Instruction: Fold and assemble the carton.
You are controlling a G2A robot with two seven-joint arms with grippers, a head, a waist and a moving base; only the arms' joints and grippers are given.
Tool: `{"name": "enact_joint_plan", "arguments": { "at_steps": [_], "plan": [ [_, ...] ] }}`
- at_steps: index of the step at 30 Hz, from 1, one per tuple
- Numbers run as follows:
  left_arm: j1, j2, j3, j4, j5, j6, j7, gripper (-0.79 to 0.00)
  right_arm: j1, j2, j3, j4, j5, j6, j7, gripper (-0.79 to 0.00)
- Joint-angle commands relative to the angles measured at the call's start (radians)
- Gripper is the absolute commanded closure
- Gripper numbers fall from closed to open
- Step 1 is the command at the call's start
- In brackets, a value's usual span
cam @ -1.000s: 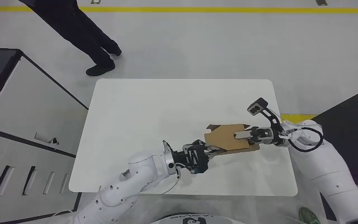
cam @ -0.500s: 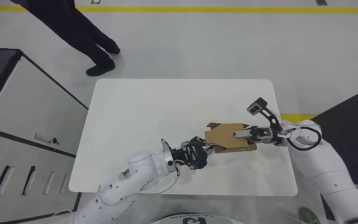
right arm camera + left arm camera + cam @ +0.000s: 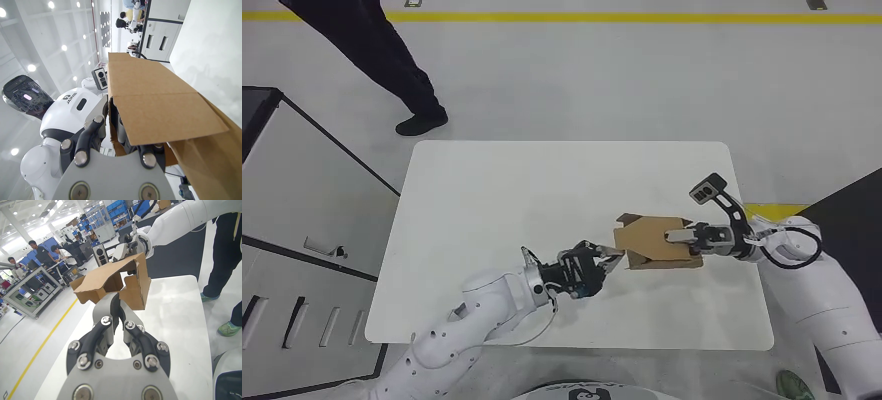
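The carton (image 3: 657, 245) is a half-opened brown sleeve with loose flaps. It is held over the right half of the white table (image 3: 492, 200), toward the near edge, and looks raised off the surface. The right gripper (image 3: 674, 238) pinches the carton's top panel at its right end, one finger outside and one inside. The left gripper (image 3: 115, 300) has its fingers pressed together at the edge of the near-left flap, with no cardboard between them.

The main risk, as I judge it, is that this small bite slips off when the flap is swung, so the fold springs back. If the two arms press or twist against each other, the cardboard could tear, most likely where the panel's edge is already frayed beside the right gripper's hold. The sleeve could also collapse flat instead of squaring up.

Beyond the table, a cabinet (image 3: 292, 230) stands on the left and a yellow floor line (image 3: 542, 16) runs along the far side, both well apart from the work. What stands in the way is close in: the carton's own flaps, and each gripper crowding the other across the box
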Motion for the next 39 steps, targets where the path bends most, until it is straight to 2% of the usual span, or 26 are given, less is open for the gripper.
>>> {"name": "enact_joint_plan", "arguments": {
  "at_steps": [1,7,9,15,20,30,39],
  "plan": [
    [0.005,0.001,-0.012,0.002,-0.009,0.014,-0.004,0.000,-0.006,-0.002,0.016,0.010,0.015,-0.001,-0.001,0.000],
    [0.041,0.010,-0.052,-0.023,-0.028,0.021,0.013,0.000,-0.029,-0.013,0.055,0.035,0.069,-0.017,-0.017,0.000],
    [0.053,0.012,-0.063,-0.037,-0.003,0.042,-0.015,0.000,-0.031,-0.014,0.058,0.040,0.072,-0.020,-0.021,0.000],
    [0.053,0.012,-0.063,-0.038,-0.005,0.044,-0.013,0.000,-0.031,-0.014,0.058,0.040,0.072,-0.020,-0.021,0.000],
    [0.060,0.012,-0.041,-0.062,-0.017,0.017,0.032,0.000,-0.035,-0.018,0.056,0.026,0.038,-0.013,-0.071,0.000],
    [0.028,0.003,0.006,-0.057,-0.012,0.023,0.067,0.000,-0.019,-0.033,0.037,0.033,0.006,-0.054,-0.054,0.000],
    [-0.019,-0.012,0.051,-0.011,-0.032,0.038,0.057,0.000,-0.041,-0.040,0.055,-0.001,0.021,-0.028,-0.028,0.000]
  ]
}}
